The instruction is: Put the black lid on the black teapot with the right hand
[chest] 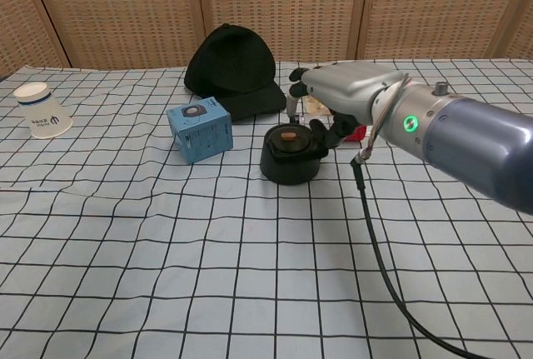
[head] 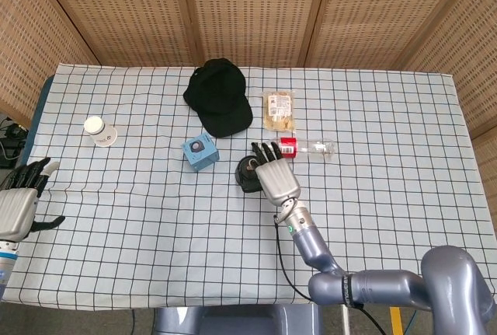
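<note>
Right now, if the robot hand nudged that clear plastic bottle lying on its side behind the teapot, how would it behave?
The clear plastic bottle with the red label lies on its side, so a sideways push would probably roll it. It looks empty, hence likely light and easily sent skidding. Its thin clear wall may well dent under a firm grip. The checked tablecloth might damp the roll a little.

- My head view is bright and evenly lit; the light seems to fall from overhead, and nothing is blown out.
- Shadows are soft and short: the black cap (head: 218,95) has only a thin dark rim, toward 6 o'clock.
- In the chest view the black teapot (chest: 290,156) casts a faint shadow at its base (barely a smudge).
- The right hand (chest: 346,97) has a mild sheen on its metal shell.
- Both pictures look sharp to me; the cloth's grid lines bow slightly at the chest view's edges.
</note>
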Robot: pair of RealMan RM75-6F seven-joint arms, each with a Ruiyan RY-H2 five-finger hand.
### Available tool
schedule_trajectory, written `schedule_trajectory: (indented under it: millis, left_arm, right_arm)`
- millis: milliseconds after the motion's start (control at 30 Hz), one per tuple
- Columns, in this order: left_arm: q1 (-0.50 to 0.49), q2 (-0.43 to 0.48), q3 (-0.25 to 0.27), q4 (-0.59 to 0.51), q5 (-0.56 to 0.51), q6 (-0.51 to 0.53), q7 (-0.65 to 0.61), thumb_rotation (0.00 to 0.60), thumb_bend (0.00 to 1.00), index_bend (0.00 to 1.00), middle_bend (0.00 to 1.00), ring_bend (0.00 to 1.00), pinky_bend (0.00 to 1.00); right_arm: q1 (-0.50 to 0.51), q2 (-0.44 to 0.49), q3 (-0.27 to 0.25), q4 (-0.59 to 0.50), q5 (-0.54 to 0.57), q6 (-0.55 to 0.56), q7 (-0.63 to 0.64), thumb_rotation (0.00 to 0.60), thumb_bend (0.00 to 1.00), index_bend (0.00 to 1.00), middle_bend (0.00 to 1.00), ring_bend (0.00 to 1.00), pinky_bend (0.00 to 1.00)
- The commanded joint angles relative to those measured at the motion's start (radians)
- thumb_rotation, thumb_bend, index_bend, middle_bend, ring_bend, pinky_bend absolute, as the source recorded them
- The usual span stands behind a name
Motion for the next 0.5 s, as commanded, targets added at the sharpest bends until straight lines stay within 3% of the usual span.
schedule_trajectory:
  millis: [33, 233, 500]
  left_arm:
    - [0.001, -0.002, -0.001, -0.001, -0.003, 0.003, 0.008, 0.6, 0.06, 0.0, 0.0, 0.0, 0.0]
    - [0.018, -0.003, 0.007, -0.02, 0.031, 0.051, 0.031, 0.6, 0.06, 0.0, 0.0, 0.0, 0.0]
    - [0.035, -0.014, 0.016, -0.025, 0.07, 0.099, 0.051, 0.6, 0.06, 0.0, 0.0, 0.0, 0.0]
  right_arm:
    - [-0.066, 0.092, -0.041, -0.099, -0.065, 0.059, 0.029, 0.6, 0.58, 0.2, 0.0, 0.0, 0.0]
    - [-0.201, 0.23, -0.142, -0.159, -0.197, 0.142, 0.142, 0.6, 0.45, 0.11, 0.0, 0.0, 0.0]
    - [-0.393, 0.324, -0.283, -0.089, -0.422, 0.273, 0.347, 0.6, 0.38, 0.05, 0.0, 0.0, 0.0]
